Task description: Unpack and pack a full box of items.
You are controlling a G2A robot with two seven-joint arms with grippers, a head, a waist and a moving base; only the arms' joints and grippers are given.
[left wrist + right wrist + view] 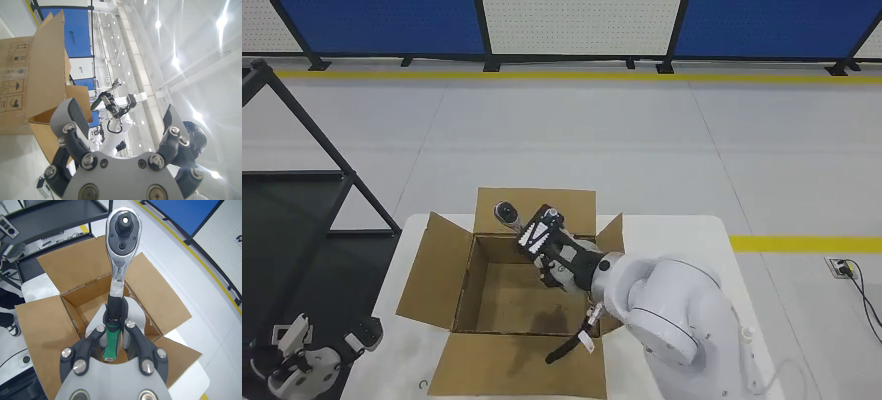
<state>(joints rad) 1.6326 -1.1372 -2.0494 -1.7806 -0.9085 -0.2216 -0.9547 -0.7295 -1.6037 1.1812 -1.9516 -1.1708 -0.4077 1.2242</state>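
Note:
An open cardboard box [437,270] stands on the white table with its flaps spread. My right gripper [542,245] hangs over the box's far right corner, shut on a ratchet wrench [506,211]. In the right wrist view, the right gripper [115,308] clamps the green and black handle, and the ratchet wrench [122,228] points its chrome head away above the box [56,317]. My left gripper [302,360] sits low beside the table's near left corner. In its own view the left gripper [122,106] is open, holds nothing and faces upward, with the box [43,75] beside it and the wrench [111,89] far off.
A black metal rack [292,210] stands left of the table [682,240]. Bare table surface lies to the right of the box. Blue and white partition panels [582,25] line the far side of the floor.

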